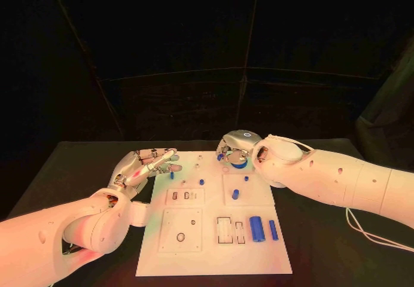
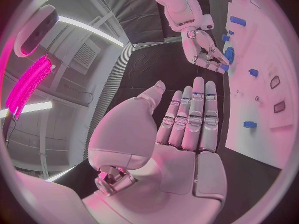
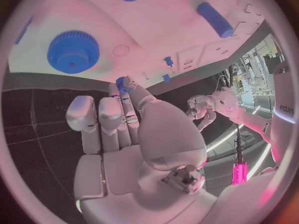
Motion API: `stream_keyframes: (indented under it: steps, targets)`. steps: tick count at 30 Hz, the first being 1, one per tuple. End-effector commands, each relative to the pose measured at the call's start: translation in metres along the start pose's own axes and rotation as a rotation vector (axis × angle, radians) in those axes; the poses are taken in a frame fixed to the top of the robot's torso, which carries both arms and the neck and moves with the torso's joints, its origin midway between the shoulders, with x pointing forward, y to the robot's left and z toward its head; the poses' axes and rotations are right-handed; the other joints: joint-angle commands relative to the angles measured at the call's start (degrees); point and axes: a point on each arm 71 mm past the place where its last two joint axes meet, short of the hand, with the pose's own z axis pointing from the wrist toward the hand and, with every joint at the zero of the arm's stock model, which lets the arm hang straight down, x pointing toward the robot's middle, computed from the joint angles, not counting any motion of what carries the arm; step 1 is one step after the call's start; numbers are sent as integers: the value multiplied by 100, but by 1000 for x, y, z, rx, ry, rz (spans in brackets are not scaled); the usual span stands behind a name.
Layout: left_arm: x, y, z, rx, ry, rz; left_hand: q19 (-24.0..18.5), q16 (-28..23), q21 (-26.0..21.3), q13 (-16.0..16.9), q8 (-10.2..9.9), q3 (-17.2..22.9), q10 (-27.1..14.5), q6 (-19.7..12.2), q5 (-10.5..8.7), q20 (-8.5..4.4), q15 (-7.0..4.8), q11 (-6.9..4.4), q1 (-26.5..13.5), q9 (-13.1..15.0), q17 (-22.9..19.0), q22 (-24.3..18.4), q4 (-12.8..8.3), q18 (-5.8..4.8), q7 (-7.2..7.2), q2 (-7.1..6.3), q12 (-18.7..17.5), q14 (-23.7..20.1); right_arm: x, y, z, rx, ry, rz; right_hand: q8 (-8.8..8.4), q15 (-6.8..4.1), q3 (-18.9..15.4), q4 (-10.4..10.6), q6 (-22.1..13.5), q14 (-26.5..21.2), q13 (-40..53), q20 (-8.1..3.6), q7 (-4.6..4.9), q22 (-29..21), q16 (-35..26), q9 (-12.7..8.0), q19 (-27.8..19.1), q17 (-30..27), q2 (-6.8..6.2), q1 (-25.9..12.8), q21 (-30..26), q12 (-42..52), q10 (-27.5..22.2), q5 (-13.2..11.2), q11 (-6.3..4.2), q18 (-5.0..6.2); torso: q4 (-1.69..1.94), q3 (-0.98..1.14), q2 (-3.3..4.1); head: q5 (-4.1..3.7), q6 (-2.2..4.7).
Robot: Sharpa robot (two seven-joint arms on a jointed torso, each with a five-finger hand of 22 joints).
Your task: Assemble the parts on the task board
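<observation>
The white task board [image 1: 216,245] lies mid-table. My right hand [image 1: 234,146] hovers over the board's far edge and pinches a small blue toothed part [image 3: 121,82] between thumb and a finger. A large blue gear [image 3: 73,51] sits on the board just right of those fingers, also seen as the gear [image 1: 238,161] under the hand. My left hand [image 1: 146,164] is at the board's far left corner, palm flat, fingers [image 2: 193,114] straight and together, holding nothing. The left wrist view shows the right hand [image 2: 206,50] with the small part [image 2: 224,67].
Two blue cylinders [image 1: 256,228] [image 1: 273,230] lie at the board's near right. A shorter blue piece [image 1: 234,194] and small blue pegs [image 1: 202,181] [image 1: 246,178] stand mid-board. Empty slots [image 1: 228,230] and a hole [image 1: 180,237] are near the front. Black table [image 1: 78,173] surrounds the board.
</observation>
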Motion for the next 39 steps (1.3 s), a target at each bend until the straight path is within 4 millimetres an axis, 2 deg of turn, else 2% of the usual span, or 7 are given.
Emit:
stream_keyframes:
  steps: [1,7,12,14,18,33,39]
  targets:
    - [3,-1,1,6,19,-5,17,-24,-33,-8,-29,27,6,6,23,13,27,25,41,-8,10,-10,-25,40,23,30,-36,7,-5,2,8,30,-67,21,-30,16,86,2,-19,41,-2,29,28,10,28,-4,8,3,-39,-68,29,-6,-18,-7,48,-63,32,0,15,-8,3]
    - [4,-1,2,5,23,-7,17,-24,-33,-8,-29,27,6,6,23,13,27,25,41,-8,10,-10,-25,40,23,30,-36,7,-2,10,22,32,-64,22,-32,24,240,21,-52,35,-3,38,33,30,62,-6,3,13,-107,-139,47,-8,-55,-8,58,-64,92,-15,32,-39,-3]
    - [4,-1,2,4,24,-7,17,-24,-33,-8,-29,27,6,6,23,13,27,25,41,-8,10,-10,-25,40,23,30,-36,7,0,17,30,26,-62,23,-32,29,318,31,-66,33,-3,42,36,35,79,-6,-2,19,-138,-169,54,-7,-71,-3,63,-64,120,-25,48,-59,4]
    - [4,-1,2,4,24,-7,17,-24,-33,-8,-29,27,6,6,23,13,27,25,41,-8,10,-10,-25,40,23,30,-36,7,1,21,34,21,-59,24,-32,31,360,36,-74,33,-3,45,39,41,91,-6,-2,27,-162,-186,60,-7,-79,2,66,-65,109,-25,60,-50,23]
    - [5,-1,3,4,27,-9,17,-24,-33,-8,-29,27,6,6,23,13,27,25,41,-8,10,-10,-25,40,23,30,-36,7,2,25,39,21,-53,24,-32,33,397,46,-80,32,-3,48,41,46,100,-6,-3,30,-178,-204,64,-7,-86,2,69,-65,116,-31,66,-90,16]
    - [4,-1,3,2,27,-8,17,-24,-33,-8,-29,27,6,6,23,13,27,25,41,-8,10,-10,-25,40,23,30,-36,7,7,30,45,24,-9,14,-32,40,471,72,-97,24,-3,55,44,51,105,-5,-9,11,-240,-259,71,-6,-105,-18,75,-65,115,-31,89,-55,-1]
    - [5,-1,3,1,29,-9,20,-34,-37,-8,-36,42,8,8,23,12,27,25,47,-8,16,-15,-38,40,22,34,-45,10,9,27,47,46,9,-3,-40,54,561,122,-160,1,-6,66,52,10,81,-11,-52,-55,-330,-335,55,-13,-175,-50,89,-56,117,-32,91,-64,-9]
